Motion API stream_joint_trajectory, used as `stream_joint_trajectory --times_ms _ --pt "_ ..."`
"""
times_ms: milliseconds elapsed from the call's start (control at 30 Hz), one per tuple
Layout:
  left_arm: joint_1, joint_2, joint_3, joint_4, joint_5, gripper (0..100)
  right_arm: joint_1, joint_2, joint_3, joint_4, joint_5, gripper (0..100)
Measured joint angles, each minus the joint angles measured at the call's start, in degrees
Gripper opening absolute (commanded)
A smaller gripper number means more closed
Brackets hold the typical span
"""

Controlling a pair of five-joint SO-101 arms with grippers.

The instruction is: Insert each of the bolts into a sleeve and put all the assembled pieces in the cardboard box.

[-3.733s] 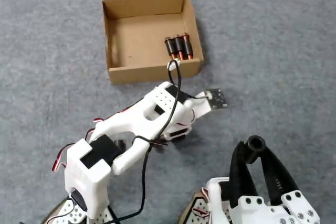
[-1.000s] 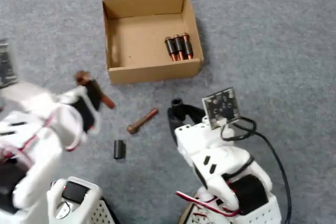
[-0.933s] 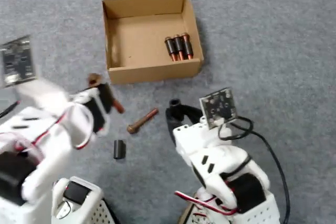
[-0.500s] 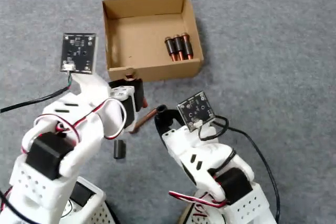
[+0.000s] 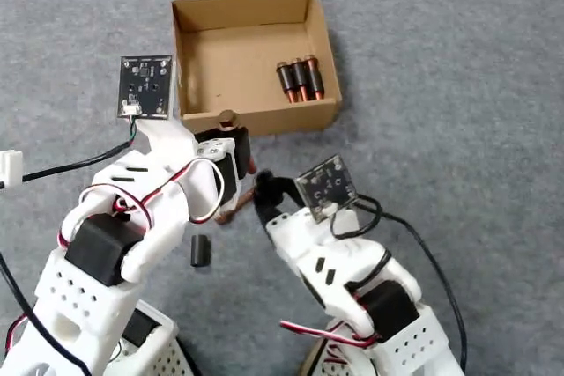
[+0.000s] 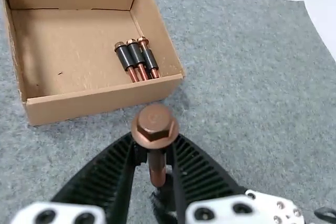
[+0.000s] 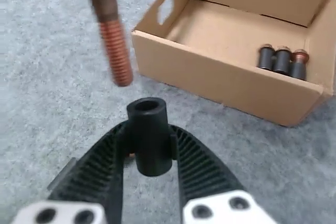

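Sleeve (image 5: 201,250) lying loose on the grey mat (image 5: 458,85) furthest left, untouched. Next over, left gripper (image 6: 153,153) pinched tight on a copper bolt (image 6: 154,125) just under the hex head, with the threaded end slanting down toward the other arm. Flat on the mat right below, a second bolt (image 5: 229,212), half hidden by the arm. Then right gripper (image 7: 149,135) closed round a black sleeve (image 7: 150,153), open end up. Threaded tip hanging above that opening and off to one side, not in yet, with a clear gap between. Further back, cardboard box (image 5: 256,121) with three finished pieces (image 5: 300,79) lined up near its right-hand wall. Biggest worry from here, I'd say: going in off-centre. Would catch the tip on the rim, then either tilt the black sleeve in the grip or pop it out onto the mat. Also gripped so close to the head, so probably prone to pivoting under any side push. Could nudge the second bolt too if dropping low.
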Motion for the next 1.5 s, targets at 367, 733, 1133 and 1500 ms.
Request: stream_joint_trajectory --times_ms 367,733,1133,1500 --pt "0.00 0.00 0.00 0.00 0.00 2 -2.81 -6.77 2.81 -0.79 0.00 0.2" --pt "0.00 0.00 0.00 2.73 3.78 2 -2.81 -12.48 9.58 0.53 0.00 0.2" --pt "0.18 0.00 0.00 6.59 6.33 2 -2.81 -12.48 9.58 0.53 0.00 0.2" --pt "0.18 0.00 0.00 6.77 8.00 2 -2.81 -12.48 8.97 0.53 0.00 0.2"
